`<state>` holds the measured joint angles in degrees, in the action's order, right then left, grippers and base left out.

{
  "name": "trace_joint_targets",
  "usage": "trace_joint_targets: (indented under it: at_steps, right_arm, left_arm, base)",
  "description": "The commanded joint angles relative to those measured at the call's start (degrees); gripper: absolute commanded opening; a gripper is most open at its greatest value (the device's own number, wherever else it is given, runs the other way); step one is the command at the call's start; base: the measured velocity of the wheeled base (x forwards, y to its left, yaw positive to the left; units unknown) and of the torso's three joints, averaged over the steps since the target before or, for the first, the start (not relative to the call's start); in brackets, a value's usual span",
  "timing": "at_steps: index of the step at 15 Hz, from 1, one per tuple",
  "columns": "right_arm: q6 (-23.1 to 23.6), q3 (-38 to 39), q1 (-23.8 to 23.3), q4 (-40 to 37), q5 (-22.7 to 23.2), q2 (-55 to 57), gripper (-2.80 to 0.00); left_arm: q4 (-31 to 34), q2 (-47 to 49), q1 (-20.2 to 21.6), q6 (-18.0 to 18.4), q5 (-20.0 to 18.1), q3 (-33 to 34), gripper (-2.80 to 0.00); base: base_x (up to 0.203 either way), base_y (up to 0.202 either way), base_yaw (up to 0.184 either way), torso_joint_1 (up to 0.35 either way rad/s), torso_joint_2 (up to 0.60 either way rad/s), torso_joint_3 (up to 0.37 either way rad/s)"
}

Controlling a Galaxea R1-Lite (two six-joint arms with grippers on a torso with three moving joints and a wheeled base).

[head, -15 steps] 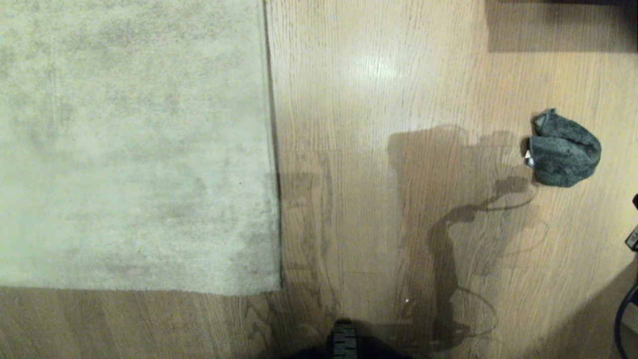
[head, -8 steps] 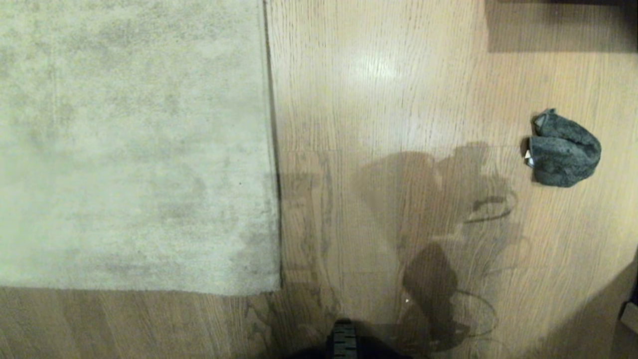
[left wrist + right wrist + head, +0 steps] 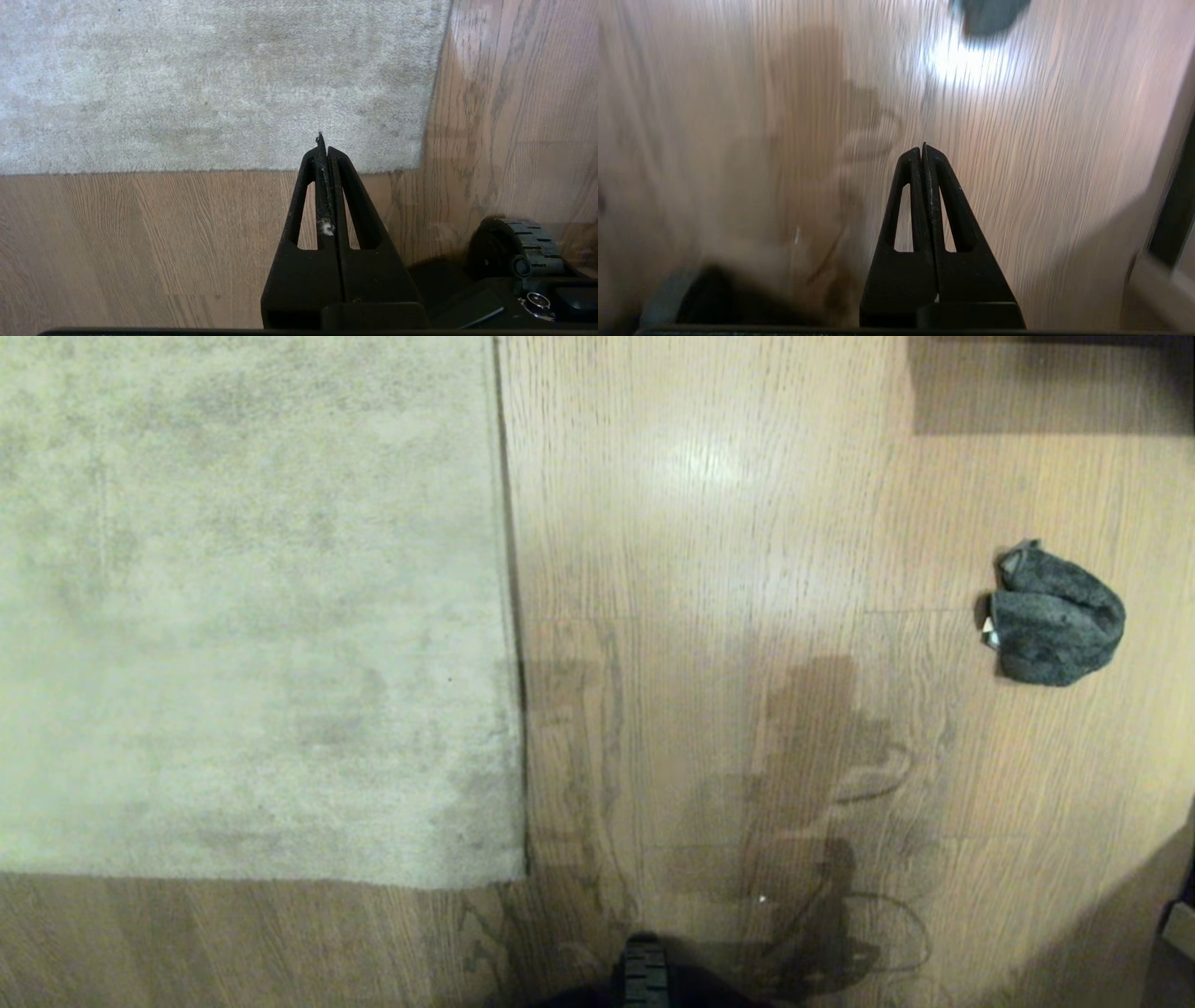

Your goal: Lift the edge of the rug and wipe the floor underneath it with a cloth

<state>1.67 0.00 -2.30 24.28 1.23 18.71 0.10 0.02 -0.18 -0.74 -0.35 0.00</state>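
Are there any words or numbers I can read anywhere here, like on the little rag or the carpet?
None can be read.
The cloth has a small white tag at its edge, too small to read.
The rug, the floor, the left gripper and the right gripper show no writing.

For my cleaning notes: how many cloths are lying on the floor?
1. The cloth lies bunched on the bare floor, far right of the rug edge. Nothing suggests another.
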Motion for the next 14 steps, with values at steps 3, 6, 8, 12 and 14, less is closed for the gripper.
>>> trace_joint_targets:
  at_steps: [3,6,8,12,14]
  right_arm:
    - [-0.46,0.0,2.59,-23.28,-1.28,-18.71,-2.8]
    - [-0.62,0.0,2.66,-23.49,-1.32,-18.71,-2.8]
    - [-0.62,0.0,2.66,-23.49,-1.32,-18.71,-2.8]
    - [-0.62,0.0,2.66,-23.49,-1.32,-18.71,-2.8]
    - [-0.62,0.0,2.66,-23.49,-1.32,-18.63,-2.8]
  left_arm:
    - [-0.01,0.05,0.01,-0.05,0.0,0.0,-2.8]
    - [-0.01,0.06,0.01,-0.05,0.0,0.0,-2.8]
    - [-0.01,0.06,0.01,-0.05,0.0,0.0,-2.8]
    - [-0.01,0.02,0.01,-0.05,-0.03,0.0,-2.8]
    - [-0.01,0.06,0.01,-0.05,0.0,0.0,-2.8]
  base:
    - [0.0,0.0,0.0,0.0,0.0,0.0]
    - [0.0,0.0,0.0,0.0,0.0,0.0]
    - [0.0,0.0,0.0,0.0,0.0,0.0]
    - [0.0,0.0,0.0,0.0,0.0,0.0]
    - [0.0,0.0,0.0,0.0,0.0,0.0]
